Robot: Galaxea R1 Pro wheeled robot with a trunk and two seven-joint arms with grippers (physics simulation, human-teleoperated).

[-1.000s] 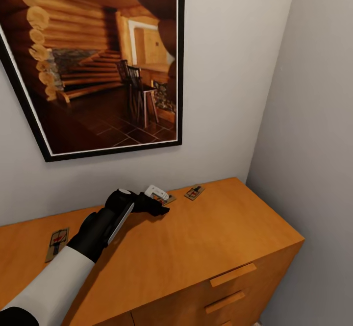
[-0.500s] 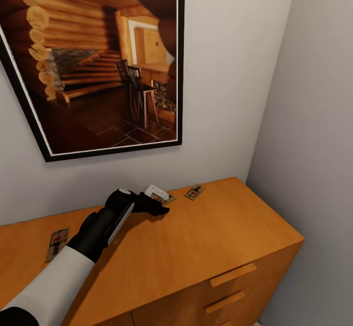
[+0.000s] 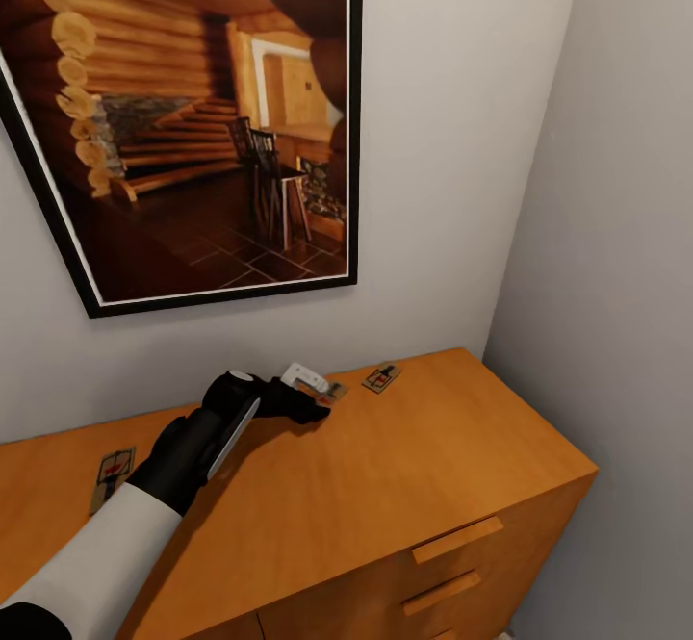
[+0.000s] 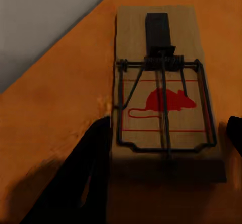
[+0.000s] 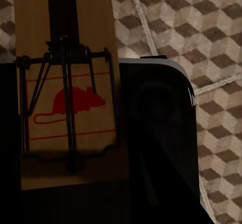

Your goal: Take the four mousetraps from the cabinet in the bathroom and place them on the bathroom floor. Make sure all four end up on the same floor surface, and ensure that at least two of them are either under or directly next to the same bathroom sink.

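Note:
Three mousetraps lie on the orange-brown cabinet (image 3: 404,486): one at the left (image 3: 113,474), one by the wall (image 3: 382,376), and one (image 3: 333,392) under my left gripper (image 3: 313,399). In the left wrist view this mousetrap (image 4: 161,98) lies flat on the cabinet top (image 4: 50,123), and the open left gripper (image 4: 166,158) straddles it with a dark finger (image 4: 85,183) beside each long edge. My right gripper (image 5: 70,178) is shut on another mousetrap (image 5: 68,82), holding it above the cube-patterned bathroom floor (image 5: 201,42). The sink is out of view.
A large framed picture (image 3: 192,120) hangs on the wall above the cabinet. A grey side wall (image 3: 616,284) closes the corner at the cabinet's right end. Slim drawer handles (image 3: 457,539) run along the cabinet front.
My left arm has shifted very slightly left and up over the middle mousetrap. That trap has shifted and turned slightly; the other two on the cabinet have not moved.

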